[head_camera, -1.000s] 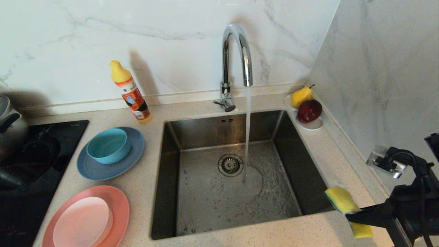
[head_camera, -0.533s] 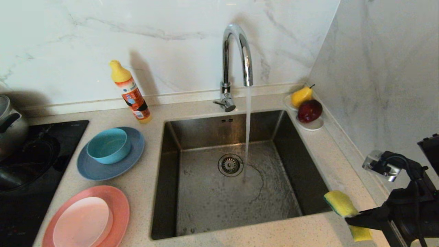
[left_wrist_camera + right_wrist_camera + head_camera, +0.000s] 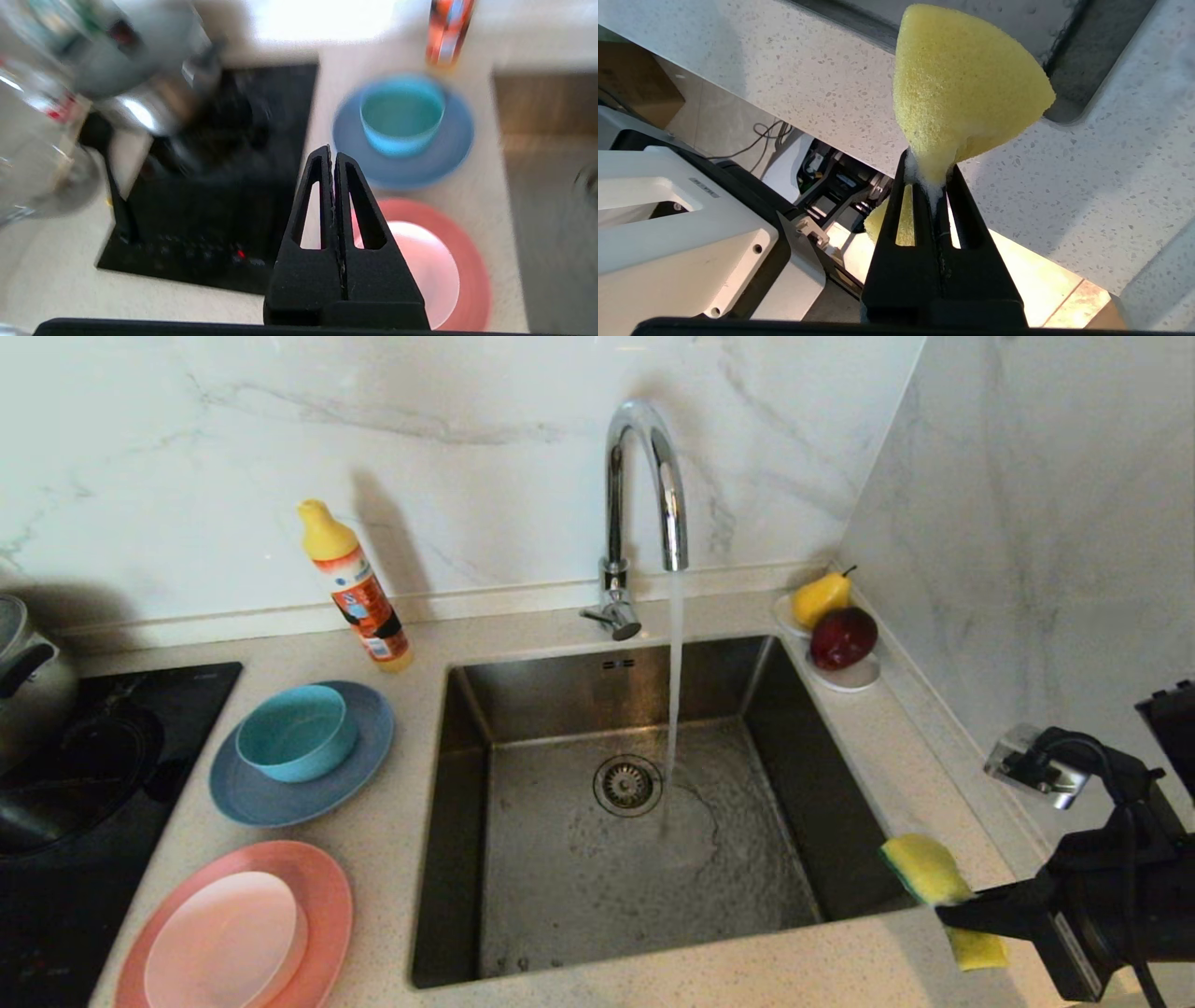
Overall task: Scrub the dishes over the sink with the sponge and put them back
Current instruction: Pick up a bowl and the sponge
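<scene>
The right hand (image 3: 962,901) pinches the sponge (image 3: 924,868) over the worktop (image 3: 896,747) at the sink's (image 3: 616,821) near right corner. The left hand (image 3: 332,154), closed and empty, hangs above the hob near the stacked dishes (image 3: 411,140).

sponge (image 3: 926,868): yellow, pinched | dishes (image 3: 301,753): stacked left of sink (image 3: 644,821)

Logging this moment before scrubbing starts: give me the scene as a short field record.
right gripper: shut on the sponge, at the sink's front right corner
left gripper: shut, empty, above the hob near the dishes
teal bowl: on the blue-grey plate
pale pink dish: on the salmon-pink plate
faucet: running into the sink
</scene>
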